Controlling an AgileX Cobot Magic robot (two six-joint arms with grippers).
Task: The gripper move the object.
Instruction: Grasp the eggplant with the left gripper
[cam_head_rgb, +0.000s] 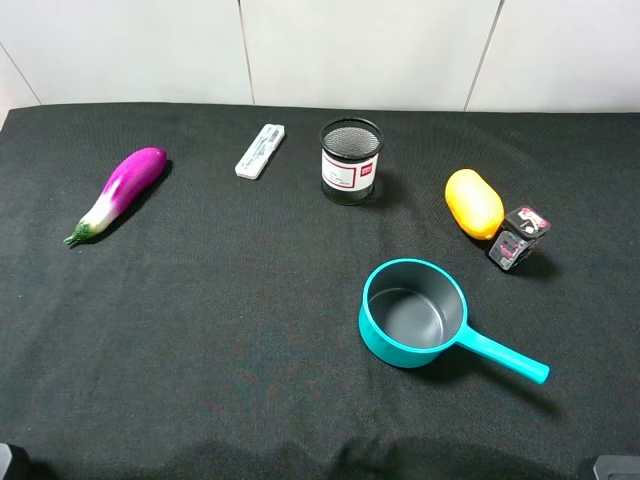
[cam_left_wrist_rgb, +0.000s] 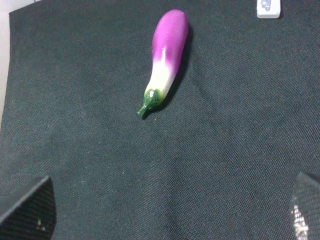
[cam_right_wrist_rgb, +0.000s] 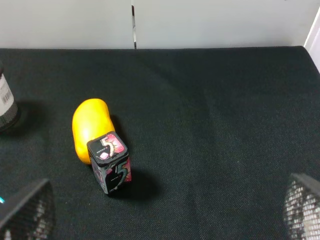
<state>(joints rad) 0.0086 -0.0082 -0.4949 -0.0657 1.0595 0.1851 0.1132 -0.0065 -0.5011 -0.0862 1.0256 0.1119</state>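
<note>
Eggplant lay ahead of the left gripper, stem nearest, stretching lengthwise away from its wide-apart jaws.

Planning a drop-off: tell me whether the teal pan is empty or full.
Empty. The pan stands upright and its grey inside shows bare, with nothing in it.

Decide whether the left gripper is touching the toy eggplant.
Apart. The left wrist view shows bare black cloth between the eggplant and the open left gripper.
</note>
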